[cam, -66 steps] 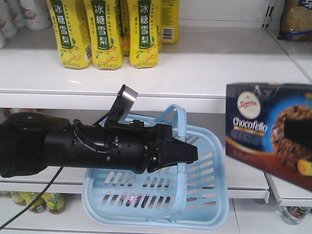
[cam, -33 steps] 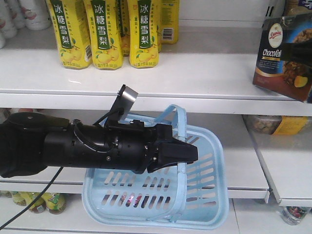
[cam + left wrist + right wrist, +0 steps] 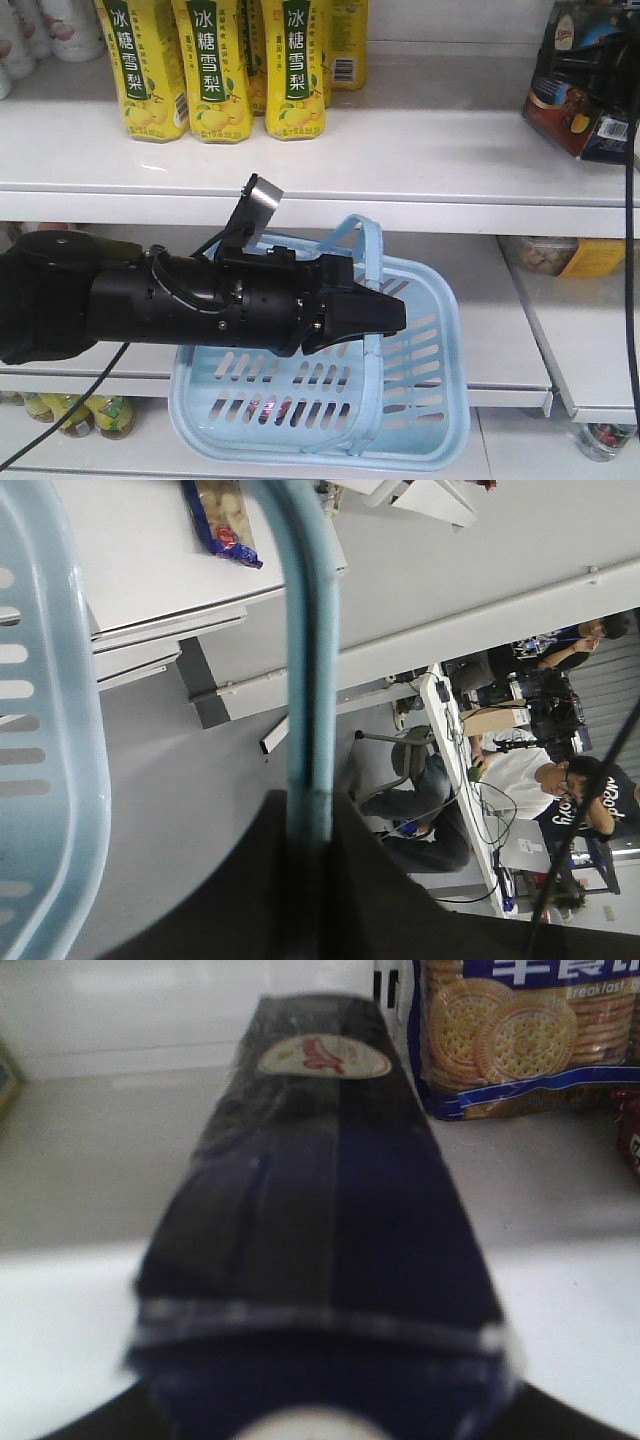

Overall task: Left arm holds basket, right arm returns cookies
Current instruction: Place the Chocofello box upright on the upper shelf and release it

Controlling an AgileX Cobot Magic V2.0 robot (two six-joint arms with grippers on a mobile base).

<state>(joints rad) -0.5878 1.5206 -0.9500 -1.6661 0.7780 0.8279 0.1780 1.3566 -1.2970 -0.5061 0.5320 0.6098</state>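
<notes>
**Cookie box at the shelf's right end, basket hanging from the left arm**

The cookie box (image 3: 570,95) is sitting tilted at the far right end of the upper shelf (image 3: 400,150), its lower corner seeming to meet the white board close to the front edge. The right gripper (image 3: 612,62) is clamping the box from the right side, dark fingers crossing its face, with a black cable running down from it along the right edge of the front view. In the right wrist view the box (image 3: 320,1220) is filling the middle, its narrow dark navy side facing the camera with an oval white logo near the far end; the gripper's fingers are showing only as dark corners at the bottom. Behind the box a blue biscuit pack (image 3: 515,1035) is standing against the back of the shelf.

Toward the shelf's left end, yellow bottles (image 3: 215,65) are standing in a row, well apart from the box.

Below, the light blue basket (image 3: 330,400) is hanging in front of the lower shelf (image 3: 500,370), tipped toward the camera. The left gripper (image 3: 375,315) is closing on one hoop handle (image 3: 372,250); the left wrist view is showing that handle (image 3: 305,660) running straight into the dark jaws. The left arm (image 3: 150,305) is reaching in horizontally from the left, a small silver module (image 3: 262,200) sticking up from it on a bracket.
</notes>
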